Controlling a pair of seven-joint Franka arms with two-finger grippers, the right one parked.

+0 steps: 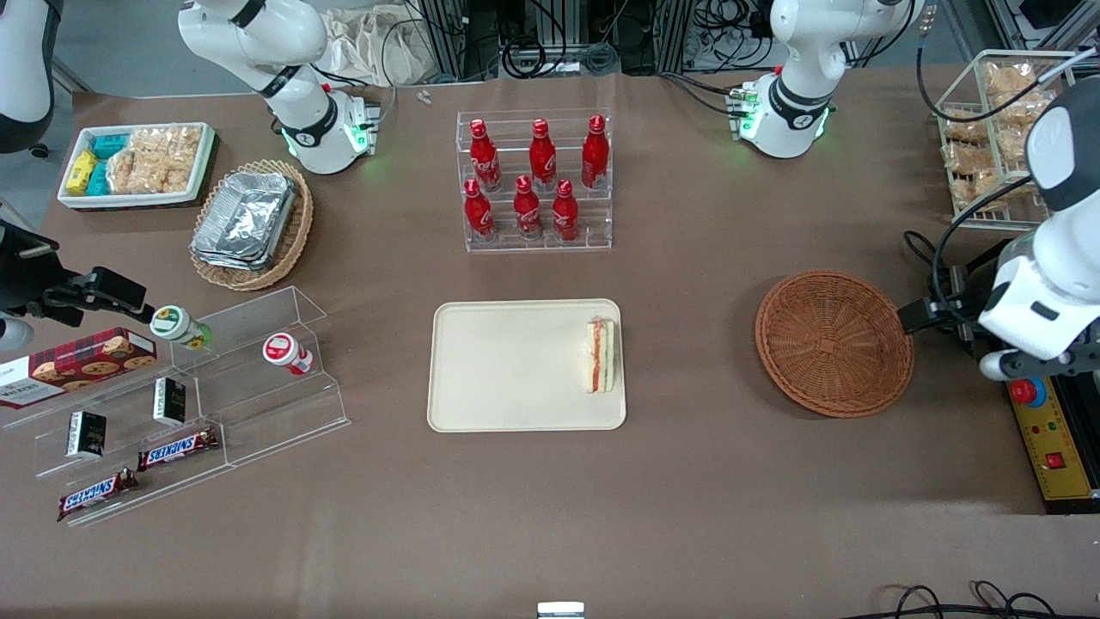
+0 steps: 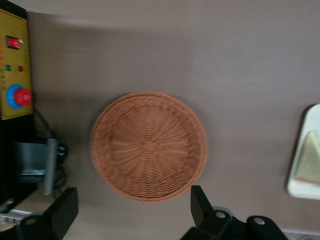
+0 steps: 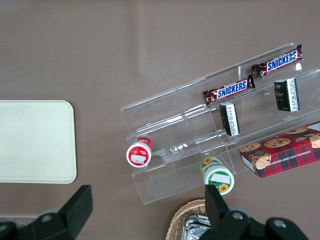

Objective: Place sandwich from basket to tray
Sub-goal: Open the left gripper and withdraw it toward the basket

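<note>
Sandwich (image 1: pixel 601 355) lies on the tray (image 1: pixel 507 370), on its side, at the tray's edge toward the working arm's end, filling stripes showing. In the wrist view only a corner of the tray (image 2: pixel 300 187) and part of the sandwich (image 2: pixel 311 160) show.

Basket (image 1: pixel 834 342) sits on the table (image 1: pixel 687 481) between tray and working arm, well apart from the tray, nothing in it. Wrist view shows the basket (image 2: pixel 149 146) from above, weave bare.

Gripper (image 2: pixel 134 212) hangs above the table just beside the basket, wide open, holding nothing; one finger (image 2: pixel 65 210) and the other (image 2: pixel 201 204) stand far apart with the basket's rim between them in that view. In the front view the arm's wrist is near the table's edge at the working arm's end, next to the control box (image 1: pixel 1053 443) with its red button; the fingers are not clear there. Sandwich is well apart from the gripper, with the whole basket between them.

Farther from the camera than the tray: a clear rack of red bottles (image 1: pixel 534 180). Toward the parked arm's end: an oval basket of foil containers (image 1: pixel 249 225), a white bin of snacks (image 1: pixel 137 163), and clear shelves with Snickers bars (image 1: pixel 176 449).
</note>
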